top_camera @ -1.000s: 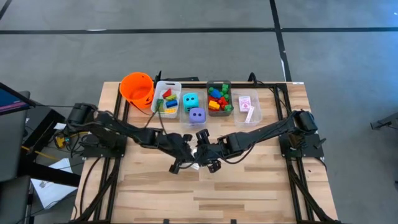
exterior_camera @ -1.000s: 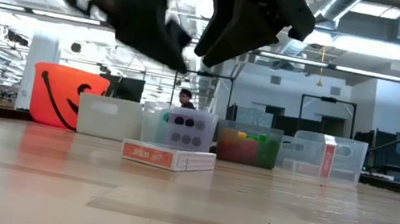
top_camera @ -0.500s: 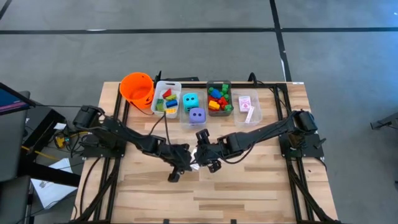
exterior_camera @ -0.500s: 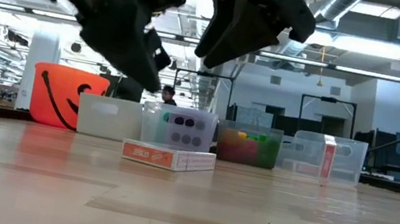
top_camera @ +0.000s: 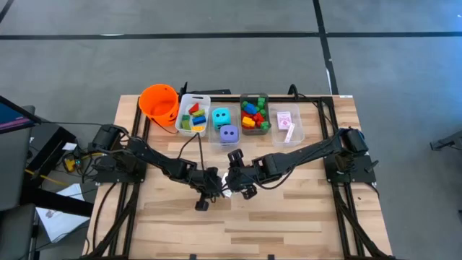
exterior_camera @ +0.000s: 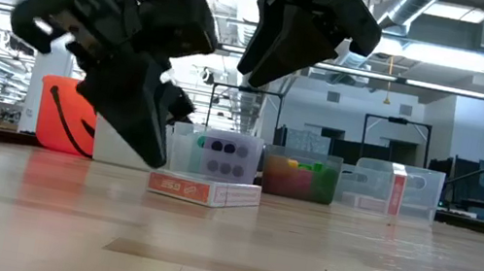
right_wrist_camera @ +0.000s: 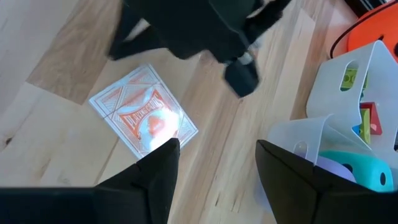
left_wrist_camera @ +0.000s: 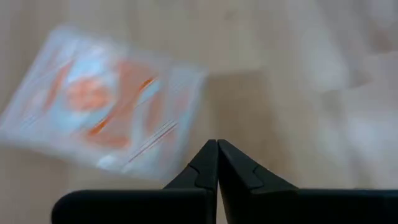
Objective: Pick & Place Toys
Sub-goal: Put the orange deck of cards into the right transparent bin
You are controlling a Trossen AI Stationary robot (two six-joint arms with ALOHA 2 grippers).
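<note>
1. Grey concrete floor surrounds the light wooden table (top_camera: 289, 217) in the high view. Along the table's upper edge sit an orange bucket (top_camera: 159, 101) and a row of clear bins (top_camera: 193, 115) holding coloured bricks (top_camera: 254, 114), a teal die (top_camera: 221, 115), a purple die (top_camera: 229, 133) and a card pack. At frame centre the left gripper (top_camera: 206, 195) and right gripper (top_camera: 242, 182) nearly meet over a box of playing cards (top_camera: 226, 191), mostly hidden between them.

2. Low view: an open hall with ceiling pipes and strip lights lies behind the table. The card box (exterior_camera: 203, 189) lies flat on the wood at centre, before the bins. The left gripper (exterior_camera: 140, 128) hangs at upper left, just above the table; the right gripper (exterior_camera: 288, 35) hangs higher, at upper centre.

3. Left wrist view: the fingers (left_wrist_camera: 208, 165) are pressed together over bare wood, the blurred card box (left_wrist_camera: 99, 124) at upper left.

4. Right wrist view: the fingers (right_wrist_camera: 158, 168) are spread, the card box (right_wrist_camera: 143, 117) lying on the wood beyond them, left of centre.
</note>
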